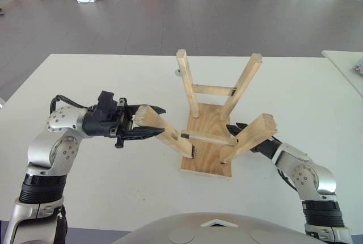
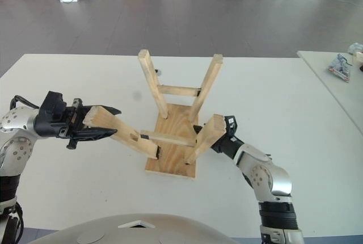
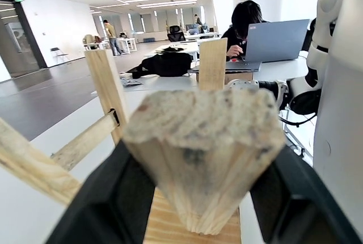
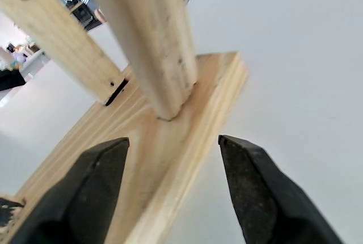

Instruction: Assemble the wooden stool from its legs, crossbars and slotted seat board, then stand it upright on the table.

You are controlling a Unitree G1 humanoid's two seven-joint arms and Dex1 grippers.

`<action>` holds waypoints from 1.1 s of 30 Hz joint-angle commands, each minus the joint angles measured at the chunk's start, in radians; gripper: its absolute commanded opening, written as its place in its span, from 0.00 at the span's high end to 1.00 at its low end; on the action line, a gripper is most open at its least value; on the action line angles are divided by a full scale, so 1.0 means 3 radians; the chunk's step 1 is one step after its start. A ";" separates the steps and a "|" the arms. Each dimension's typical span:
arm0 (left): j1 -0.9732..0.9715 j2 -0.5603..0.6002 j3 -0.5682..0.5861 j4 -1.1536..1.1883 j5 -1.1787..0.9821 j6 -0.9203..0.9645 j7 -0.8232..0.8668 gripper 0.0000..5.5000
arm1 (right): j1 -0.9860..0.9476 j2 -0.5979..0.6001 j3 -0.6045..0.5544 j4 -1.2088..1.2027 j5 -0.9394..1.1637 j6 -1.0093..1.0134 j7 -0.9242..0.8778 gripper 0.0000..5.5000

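Note:
The wooden stool lies upside down, its seat board (image 1: pixel 207 120) flat on the white table (image 1: pixel 85 79) and its legs pointing up. Two far legs (image 1: pixel 186 82) (image 1: pixel 245 82) are joined by a crossbar (image 1: pixel 212 89). A second crossbar (image 1: pixel 207 137) is joined to the near right leg only. My left gripper (image 1: pixel 161 121) is shut on the free end of the near left leg (image 1: pixel 170 135), whose cut face (image 3: pixel 204 147) sits between the black fingers (image 3: pixel 113 198). My right gripper (image 4: pixel 173 142) stands open astride the right edge of the seat board, close to where the near right leg (image 1: pixel 255 133) enters the board (image 4: pixel 142 164).
A small round object (image 1: pixel 177 74) lies on the table just behind the stool. A second table with a packet (image 2: pixel 340 65) stands off to the right. The white tabletop stretches bare to both sides of the stool, with open floor beyond its far edge.

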 commanded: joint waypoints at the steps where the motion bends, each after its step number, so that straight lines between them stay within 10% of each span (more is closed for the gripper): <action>1: -0.0336 -0.0041 -0.0234 0.0222 0.0245 -0.0060 -0.0067 0.62 | -0.0022 0.0065 0.0231 0.0055 -0.0168 -0.0019 0.0008 0.47; 33: 0.0056 0.0384 -0.1353 0.0290 0.0703 0.0489 0.0538 0.57 | -0.0216 0.0222 0.0248 0.0009 -0.0333 -0.0116 -0.0097 0.47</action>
